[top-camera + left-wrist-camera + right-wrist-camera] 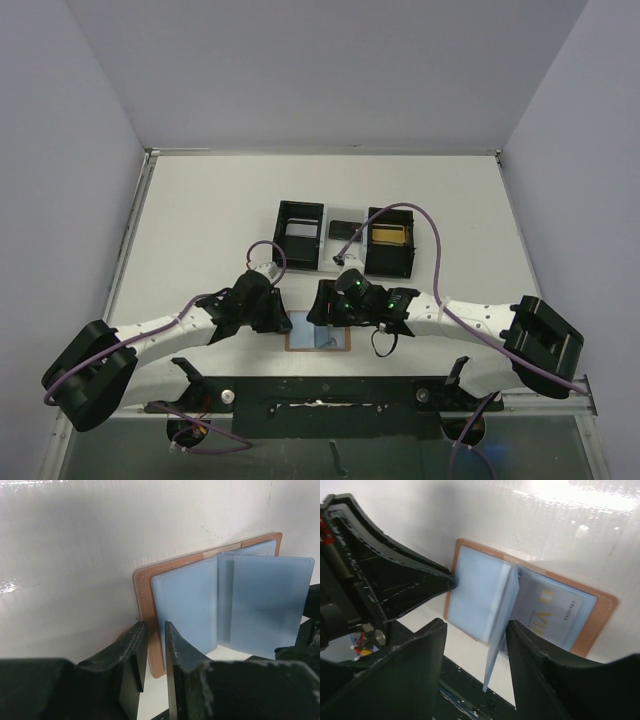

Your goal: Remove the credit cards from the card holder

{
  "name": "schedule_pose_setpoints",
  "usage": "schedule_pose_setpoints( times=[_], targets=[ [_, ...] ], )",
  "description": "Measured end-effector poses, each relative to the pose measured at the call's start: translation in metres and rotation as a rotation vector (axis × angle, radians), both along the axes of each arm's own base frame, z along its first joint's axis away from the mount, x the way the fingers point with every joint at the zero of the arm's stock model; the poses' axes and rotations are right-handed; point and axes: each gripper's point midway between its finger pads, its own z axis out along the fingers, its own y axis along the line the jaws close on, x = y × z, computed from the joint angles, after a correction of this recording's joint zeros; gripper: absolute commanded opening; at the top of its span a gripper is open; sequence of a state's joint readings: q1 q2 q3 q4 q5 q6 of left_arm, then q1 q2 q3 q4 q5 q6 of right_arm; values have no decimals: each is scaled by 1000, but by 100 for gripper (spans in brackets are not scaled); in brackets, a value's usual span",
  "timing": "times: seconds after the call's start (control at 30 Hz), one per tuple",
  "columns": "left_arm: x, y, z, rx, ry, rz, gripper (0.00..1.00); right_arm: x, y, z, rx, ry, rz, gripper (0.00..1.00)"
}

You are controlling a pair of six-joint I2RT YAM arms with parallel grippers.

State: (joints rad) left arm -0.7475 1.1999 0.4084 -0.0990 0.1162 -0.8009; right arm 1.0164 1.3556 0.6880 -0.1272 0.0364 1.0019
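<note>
- Card holder [320, 337], a small tan-brown leather bifold wallet with light blue lining: it lies open and flat on the white worktop [200, 230] near the front edge, between the two grippers.
- Left gripper [156, 630]: jaws narrow with a slim gap. The holder's tan border shows in that gap at its left corner.
- Right gripper [476, 625]: jaws wide apart, holding nothing. A translucent blue inner leaf [500, 610] stands up on edge between them, closer to one finger.
- Pale card with gold lettering [550, 612]: it sits under the holder's right-hand blue pocket, still inside.
- Black three-compartment tray [281, 235]: at the back of the worktop, well apart from the holder.
- Tray contents: silver-grey card [302, 228] in the left compartment, dark card [345, 228] in the middle, gold card [388, 236] in the right.
</note>
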Motion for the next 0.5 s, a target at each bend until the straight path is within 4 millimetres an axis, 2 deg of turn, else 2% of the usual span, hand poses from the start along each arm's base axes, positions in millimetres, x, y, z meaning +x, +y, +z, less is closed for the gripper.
schedule_pose_setpoints(
  times=[0.2,0.5],
  targets=[
    [0,2,4,0,-10,9,18,0,20,10,83,-10,49,51],
    [11,15,30,-24,-104,119,19,3,46,-1,101,19,109,53]
  ],
)
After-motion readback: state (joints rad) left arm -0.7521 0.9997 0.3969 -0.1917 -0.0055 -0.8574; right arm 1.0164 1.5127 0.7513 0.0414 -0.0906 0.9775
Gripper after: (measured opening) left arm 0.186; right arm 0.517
